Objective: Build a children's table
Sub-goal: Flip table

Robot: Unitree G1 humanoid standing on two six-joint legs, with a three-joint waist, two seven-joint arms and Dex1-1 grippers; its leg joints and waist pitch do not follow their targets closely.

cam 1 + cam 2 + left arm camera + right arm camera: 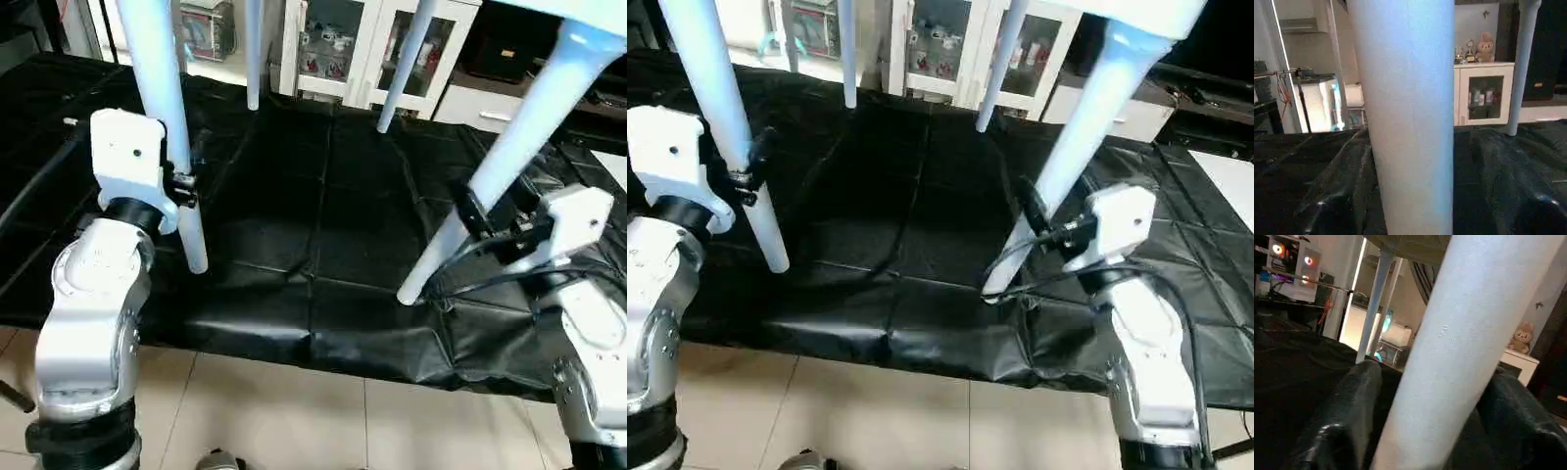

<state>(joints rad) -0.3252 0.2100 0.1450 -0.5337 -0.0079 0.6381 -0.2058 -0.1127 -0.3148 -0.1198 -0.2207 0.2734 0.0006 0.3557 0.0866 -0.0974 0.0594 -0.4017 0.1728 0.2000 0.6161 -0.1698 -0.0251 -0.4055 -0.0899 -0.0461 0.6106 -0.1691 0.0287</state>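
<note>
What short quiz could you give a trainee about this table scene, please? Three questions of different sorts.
1. True or false: both near legs are held by a tool.
2. How many legs are visible? A) two B) three C) four
3. The legs stand over a black ____.

Key:
1. True: left tool grips the near left leg; right tool grips the near right leg.
2. C, with two far legs.
3. Mat.

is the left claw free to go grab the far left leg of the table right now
Probably not: the left claw is shut on the near left leg. The far left leg stands beyond it across the black mat.
</note>
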